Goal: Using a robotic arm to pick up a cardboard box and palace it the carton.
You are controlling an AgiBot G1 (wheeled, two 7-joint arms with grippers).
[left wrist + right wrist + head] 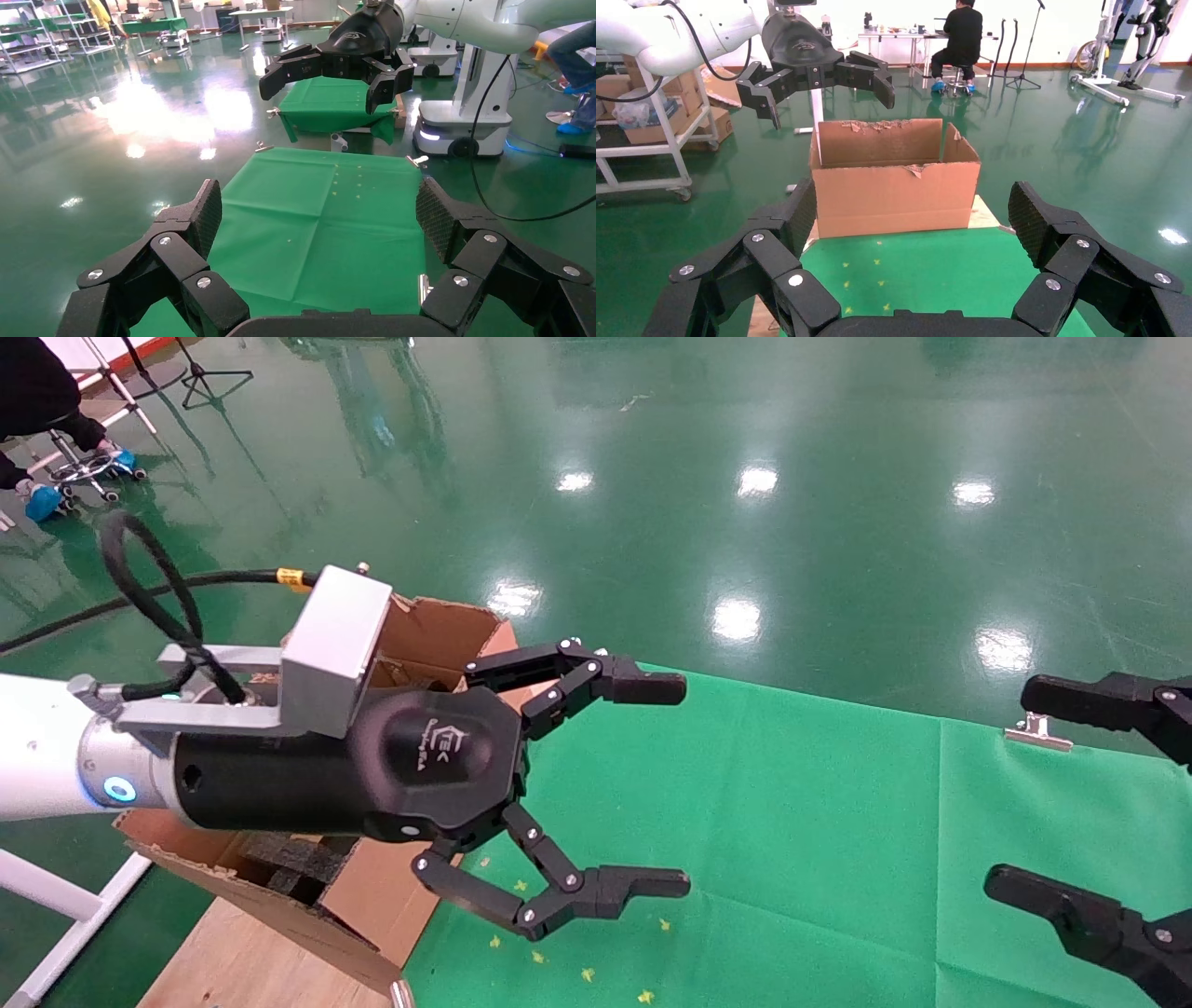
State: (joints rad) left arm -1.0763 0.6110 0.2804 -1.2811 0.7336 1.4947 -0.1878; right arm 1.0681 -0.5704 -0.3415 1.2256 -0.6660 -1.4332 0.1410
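Brown carton [895, 189], green cloth [792, 822], black end effector [643, 784]

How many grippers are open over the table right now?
2. The left tool hangs open beside the carton at the green cloth's left end; the right tool hangs open at its right end. The carton is visible.

You have a glossy green floor [838, 449] mirroring ceiling lights, and a seated dark-clothed person [962, 35] at the far white desk [898, 34].
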